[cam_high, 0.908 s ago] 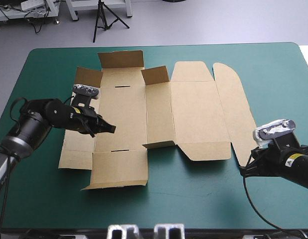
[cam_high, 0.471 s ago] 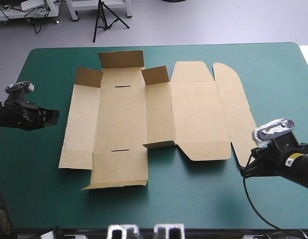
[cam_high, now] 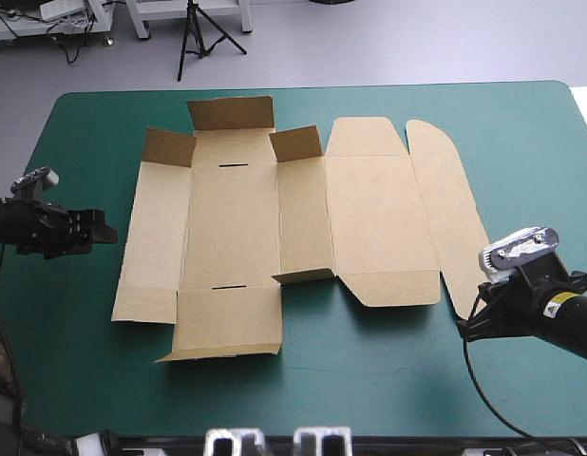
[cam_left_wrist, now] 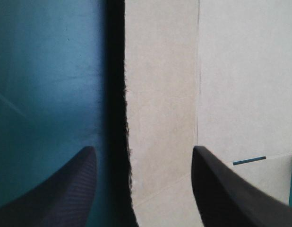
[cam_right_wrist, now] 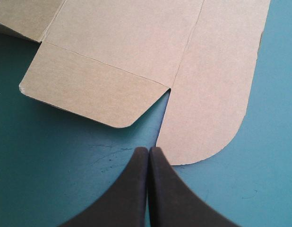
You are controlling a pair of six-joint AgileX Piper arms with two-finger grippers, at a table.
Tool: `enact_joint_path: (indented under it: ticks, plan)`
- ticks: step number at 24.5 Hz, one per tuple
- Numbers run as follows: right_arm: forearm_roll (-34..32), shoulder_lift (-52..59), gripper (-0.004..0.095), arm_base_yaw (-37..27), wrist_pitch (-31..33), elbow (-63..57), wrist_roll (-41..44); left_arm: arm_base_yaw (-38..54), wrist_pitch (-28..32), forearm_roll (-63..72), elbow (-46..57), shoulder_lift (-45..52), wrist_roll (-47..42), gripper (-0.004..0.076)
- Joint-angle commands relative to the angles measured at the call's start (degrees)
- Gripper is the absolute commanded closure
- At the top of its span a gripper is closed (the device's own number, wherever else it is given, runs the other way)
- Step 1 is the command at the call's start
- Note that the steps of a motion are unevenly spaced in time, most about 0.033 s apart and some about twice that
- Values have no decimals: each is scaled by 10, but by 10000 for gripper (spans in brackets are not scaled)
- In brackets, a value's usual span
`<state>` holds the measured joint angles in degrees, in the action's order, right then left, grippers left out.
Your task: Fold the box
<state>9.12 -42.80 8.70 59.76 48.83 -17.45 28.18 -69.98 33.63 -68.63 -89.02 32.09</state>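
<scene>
The brown box [cam_high: 369, 218] lies as a cut sheet across the middle of the table. Its right panels are flat, and small flaps [cam_high: 295, 142] stand up around the left panels. My left gripper [cam_high: 104, 233] hovers over the cover just left of the sheet's left edge. In the left wrist view the left gripper [cam_left_wrist: 143, 151] is open, and the box's ragged left edge [cam_left_wrist: 160, 94] runs ahead between the fingers. My right gripper [cam_high: 469, 328] sits off the sheet's near right corner. In the right wrist view it [cam_right_wrist: 148, 150] is shut and empty, pointing at the notch between two rounded flaps [cam_right_wrist: 136, 47].
The teal-green cover [cam_high: 322, 389] runs between the sheet's near edge and the table's front edge. A near-left flap [cam_high: 222, 347] stands slightly raised. The table's left edge [cam_high: 13, 204] is close behind my left gripper.
My left arm pulled back leftward from over the box's left panel to beside the sheet, and its fingers have opened. The right arm and the box have not moved.
</scene>
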Motion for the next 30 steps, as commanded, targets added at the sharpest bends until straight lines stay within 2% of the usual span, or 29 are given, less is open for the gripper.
enact_joint_path:
  ticks: [1,8,12,14,18,19,26,30]
  plan:
    - [8,1,927,0,-29,14,-7,0,-43,27,-18,-13,6,271]
    - [12,1,927,0,-29,14,-7,-24,-43,58,-11,-95,18,271]
    - [12,1,927,0,-29,14,-7,-83,-43,43,3,-117,21,329]
    - [12,1,927,0,-29,14,-7,-102,-43,43,3,-119,21,408]
    - [12,1,927,0,-29,14,-7,-103,-37,44,3,-119,24,696]
    - [12,1,926,0,-29,14,-7,-103,-37,45,3,-119,32,731]
    - [15,1,927,0,-29,14,-7,-122,-43,57,-3,-98,89,731]
    - [25,1,927,0,-29,14,-7,-148,-43,46,-42,-72,96,731]
